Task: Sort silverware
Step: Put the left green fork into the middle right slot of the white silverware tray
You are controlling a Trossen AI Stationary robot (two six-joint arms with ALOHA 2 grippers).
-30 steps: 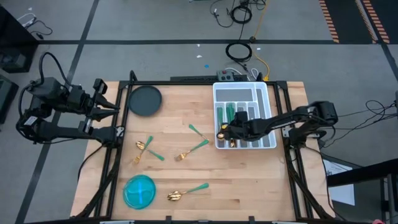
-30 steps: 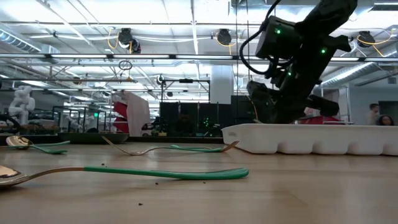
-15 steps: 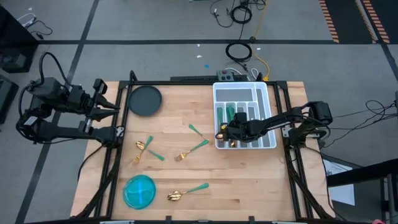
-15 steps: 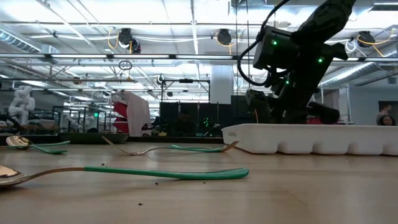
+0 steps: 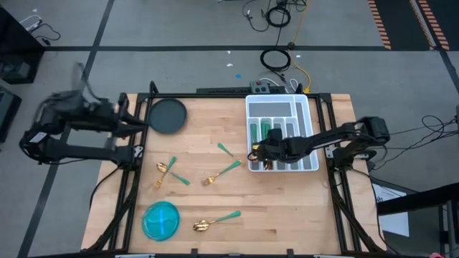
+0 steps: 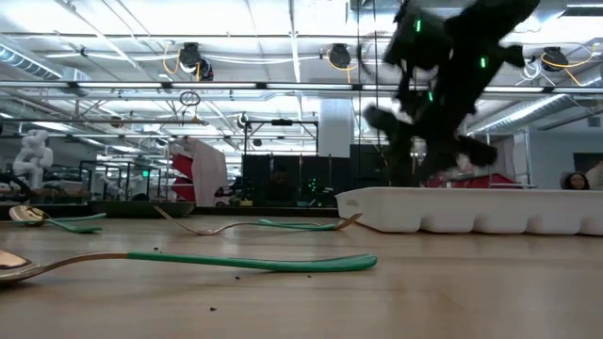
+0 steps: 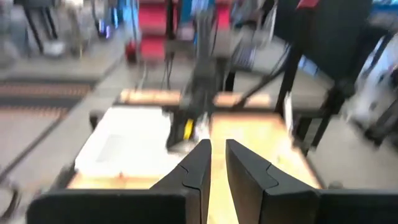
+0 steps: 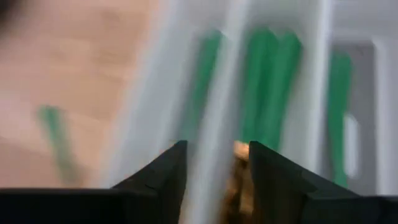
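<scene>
Teal-handled, gold-headed silverware lies flat on the wooden table: a spoon (image 5: 166,166), a fork (image 5: 215,176), another piece (image 5: 228,149) and a spoon (image 5: 212,221) near the front. More pieces (image 5: 267,129) lie in the white tray (image 5: 305,107) at the far right. My right gripper (image 5: 257,152) hangs open over the tray's near-left corner; in the right wrist view (image 8: 214,152) teal handles (image 8: 273,81) and a gold head (image 8: 240,177) show beyond its fingers. My left gripper (image 7: 217,146) is at the table's far-left corner (image 5: 136,123), fingers a narrow gap apart, nothing between them.
A dark round plate (image 5: 168,116) sits at the far left of the table. A round blue bowl (image 5: 161,220) stands at the near left. Bare wood lies between the loose pieces and the tray, and along the near right.
My right gripper has opened over the tray's near-left corner and risen a little. My left arm has sunk a little, its gripper still at the far-left corner beside the dark plate. The pieces on the table have stayed put.
</scene>
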